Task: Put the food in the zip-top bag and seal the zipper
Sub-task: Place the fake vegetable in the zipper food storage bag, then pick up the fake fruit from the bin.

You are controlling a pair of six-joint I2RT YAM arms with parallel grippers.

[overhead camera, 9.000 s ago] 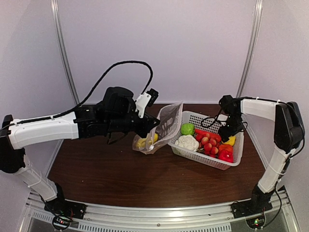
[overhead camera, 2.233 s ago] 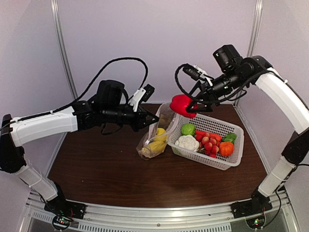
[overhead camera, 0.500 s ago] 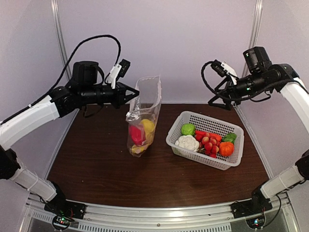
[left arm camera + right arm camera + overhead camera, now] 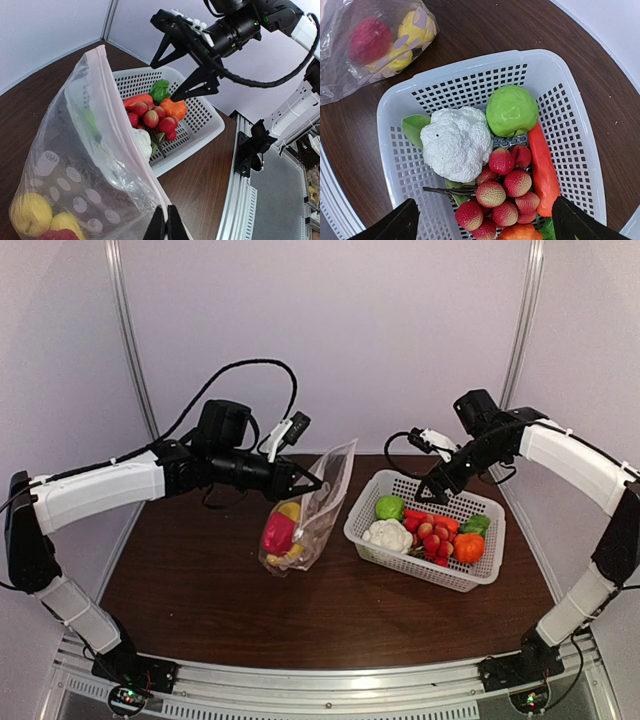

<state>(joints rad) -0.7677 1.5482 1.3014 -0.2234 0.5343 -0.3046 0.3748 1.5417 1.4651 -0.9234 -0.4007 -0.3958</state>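
Nearby, our white basket [image 4: 420, 566] holds cauliflower [image 4: 387, 534], lime [image 4: 389, 507], strawberries [image 4: 432, 537], bag [image 4: 320, 505] beside it with red pepper [image 4: 277, 533] and lemons [image 4: 290, 511] inside, our left gripper [image 4: 318, 485] pinching its rim, right gripper [image 4: 437, 488] spread wide above the basket

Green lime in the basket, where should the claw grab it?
Grip the green lime around its round middle, from straight above: its top is uncovered, while the cauliflower and long red piece crowd its sides, so sideways looks blocked.

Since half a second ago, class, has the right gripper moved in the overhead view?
Yes. The right gripper has dropped from high above the white basket to just over its far rim.
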